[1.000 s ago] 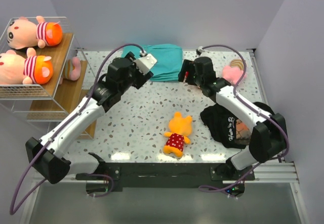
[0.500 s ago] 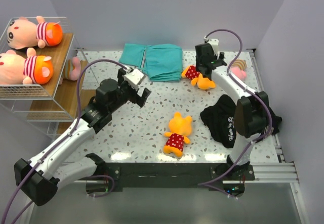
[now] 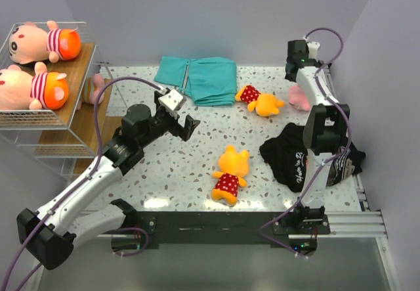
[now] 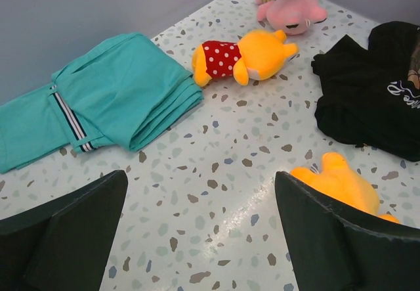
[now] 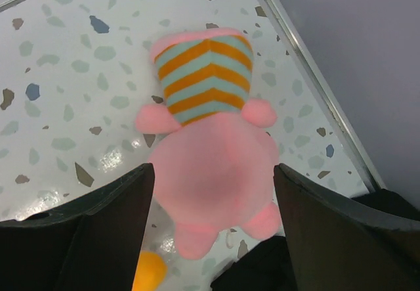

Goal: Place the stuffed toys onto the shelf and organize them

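Bright, even light falls from above, and shadows are short and soft. White glare patches mark the speckled white terrazzo surface (image 3: 157, 202) low in the overhead view. The left arm's dark fingers (image 4: 59, 238) blur in the lower corners. The pink plush doll in a striped shirt (image 5: 210, 153) looks slightly soft.

Soft textiles, pale wood, a polished stone look

The table (image 3: 190, 166) is finished in smooth stone-like speckle, shiny under the lights. The stuffed toys (image 5: 216, 166) are covered in fuzzy plush. The shelf (image 3: 95, 130) is built of pale matt wood and white-coated wire. The teal cloth (image 4: 118, 87) is seen as smooth woven fabric, the black garment (image 4: 367, 87) as matt cloth.
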Robot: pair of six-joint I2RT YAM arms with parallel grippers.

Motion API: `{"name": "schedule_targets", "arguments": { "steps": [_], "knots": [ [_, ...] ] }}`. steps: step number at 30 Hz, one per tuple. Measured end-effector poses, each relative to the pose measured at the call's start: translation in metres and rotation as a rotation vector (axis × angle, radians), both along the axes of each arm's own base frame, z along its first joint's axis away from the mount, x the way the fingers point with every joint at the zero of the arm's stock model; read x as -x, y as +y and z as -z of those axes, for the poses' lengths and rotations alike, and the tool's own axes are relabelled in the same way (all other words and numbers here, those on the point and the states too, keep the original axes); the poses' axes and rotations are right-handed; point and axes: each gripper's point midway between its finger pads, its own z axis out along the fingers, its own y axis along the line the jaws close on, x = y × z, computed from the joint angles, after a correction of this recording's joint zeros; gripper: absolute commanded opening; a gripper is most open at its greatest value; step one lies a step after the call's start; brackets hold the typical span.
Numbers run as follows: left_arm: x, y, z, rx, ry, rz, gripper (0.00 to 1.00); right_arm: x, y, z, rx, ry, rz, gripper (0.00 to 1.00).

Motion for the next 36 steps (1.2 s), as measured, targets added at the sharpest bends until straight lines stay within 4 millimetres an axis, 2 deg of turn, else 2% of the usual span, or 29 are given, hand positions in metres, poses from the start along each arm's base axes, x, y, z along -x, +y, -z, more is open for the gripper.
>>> {"name": "schedule_targets", "arguments": {
  "steps": [4, 6, 8, 13, 16, 17, 18, 19, 21, 22, 27, 30, 33, 35, 36],
  "knots": [
    [0.001, 0.001, 0.000, 0.001, -0.002, 0.000, 1.00, -0.003, -0.023, 0.002, -0.047, -0.008, 0.051, 0.81],
    [0.003, 0.002, 0.001, 0.003, -0.004, 0.001, 0.99, -0.006, -0.028, 0.007, -0.057, -0.004, 0.062, 0.81],
    [0.004, 0.002, -0.001, 0.006, -0.007, 0.003, 0.98, -0.007, -0.027, 0.022, -0.076, 0.018, 0.061, 0.81],
    [0.006, 0.001, -0.001, 0.008, -0.008, 0.013, 0.93, -0.011, -0.027, 0.079, -0.134, 0.115, 0.050, 0.75],
    [0.007, 0.001, 0.000, 0.015, 0.000, 0.014, 0.90, -0.012, -0.033, 0.096, -0.142, 0.139, 0.060, 0.59],
    [0.007, 0.000, 0.000, 0.022, 0.007, 0.011, 0.88, -0.012, -0.035, 0.096, -0.142, 0.136, 0.063, 0.43],
    [0.007, 0.000, 0.000, 0.028, 0.013, 0.009, 0.86, -0.013, -0.036, 0.093, -0.140, 0.129, 0.063, 0.36],
    [0.007, 0.000, 0.001, 0.033, 0.021, 0.008, 0.85, -0.014, -0.037, 0.090, -0.137, 0.124, 0.061, 0.23],
    [0.006, -0.002, 0.002, 0.042, 0.035, 0.008, 0.82, -0.015, -0.039, 0.087, -0.131, 0.114, 0.056, 0.12],
    [0.006, -0.003, 0.003, 0.045, 0.042, 0.009, 0.82, -0.015, -0.041, 0.086, -0.128, 0.108, 0.055, 0.00],
    [0.004, -0.005, 0.006, 0.051, 0.084, 0.001, 0.77, -0.009, -0.041, 0.071, -0.106, 0.087, 0.028, 0.00],
    [-0.002, -0.008, 0.003, 0.038, 0.115, -0.008, 0.74, -0.003, -0.032, 0.046, -0.118, 0.043, -0.010, 0.00],
    [-0.006, -0.013, -0.003, 0.039, 0.133, -0.004, 0.73, 0.000, -0.010, -0.003, -0.120, -0.060, -0.091, 0.00],
    [-0.005, -0.015, -0.009, 0.047, 0.139, 0.004, 0.73, 0.002, 0.022, -0.041, -0.118, -0.148, -0.189, 0.00],
    [-0.004, -0.015, -0.013, 0.055, 0.144, 0.006, 0.73, 0.005, 0.048, -0.062, -0.123, -0.201, -0.265, 0.00]
  ]
}}
